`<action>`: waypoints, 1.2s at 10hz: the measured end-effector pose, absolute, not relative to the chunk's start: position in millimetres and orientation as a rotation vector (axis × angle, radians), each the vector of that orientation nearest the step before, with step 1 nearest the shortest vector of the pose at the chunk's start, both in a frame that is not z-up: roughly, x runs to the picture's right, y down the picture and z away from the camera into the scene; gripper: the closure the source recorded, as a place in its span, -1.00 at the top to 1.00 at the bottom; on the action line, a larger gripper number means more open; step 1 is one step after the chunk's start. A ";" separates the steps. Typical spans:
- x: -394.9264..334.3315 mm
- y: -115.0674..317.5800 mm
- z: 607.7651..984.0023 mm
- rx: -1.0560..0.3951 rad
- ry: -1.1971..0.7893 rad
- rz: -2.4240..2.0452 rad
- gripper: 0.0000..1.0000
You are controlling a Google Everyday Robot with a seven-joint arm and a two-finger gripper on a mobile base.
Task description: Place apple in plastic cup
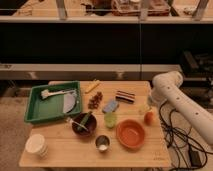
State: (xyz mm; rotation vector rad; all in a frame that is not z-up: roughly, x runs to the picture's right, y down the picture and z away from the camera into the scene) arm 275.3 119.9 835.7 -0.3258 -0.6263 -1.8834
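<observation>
**Tabletop holdings: apple, plastic cup and surrounding items**

1. Apple [149,118]: small, round, orange-red. It sits at the right edge of the wooden table [65,156], just right of the orange bowl's upper rim and well to the right of the plastic cup.
2. Plastic cup [110,120]: short, translucent yellow-green, upright. It stands near the table's centre, between the dark bowl on its left and the orange bowl on its lower right. It stands apart from the apple.
3. Gripper [147,107]: at the end of the white arm [172,92], which reaches in from the right. It hangs directly over the apple, close above or touching it. Whether it is spread, closed or gripping the fruit cannot be told.
4. Orange bowl [131,134]: large and shallow, in front of and between the cup and the apple.
5. Metal cup [102,144]: shiny, near the front edge, in front of the plastic cup.
6. Dark bowl [83,125]: a green item and a light utensil rest in it.
7. Blue packet [110,106]: flat, just behind the plastic cup.
8. Dark red cluster [94,100]: small pieces, left of the blue packet.
9. Dark striped block [124,97]: toward the rear of the table.
10. Yellow strip [91,87]: at the rear edge, lying at an angle.
11. Green tray [35,107]: on the left half of the table, holding a pale utensil and a grey disc.
12. White cup [36,145]: at the front left corner.
</observation>
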 end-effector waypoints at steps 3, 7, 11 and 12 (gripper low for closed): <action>280.4 131.0 840.1 -0.382 -0.617 -1.757 0.60; 288.8 143.2 840.7 -0.415 -0.600 -1.684 0.60; 288.8 153.8 842.4 -0.444 -0.572 -1.632 0.60; 288.1 157.7 844.8 -0.448 -0.570 -1.622 0.60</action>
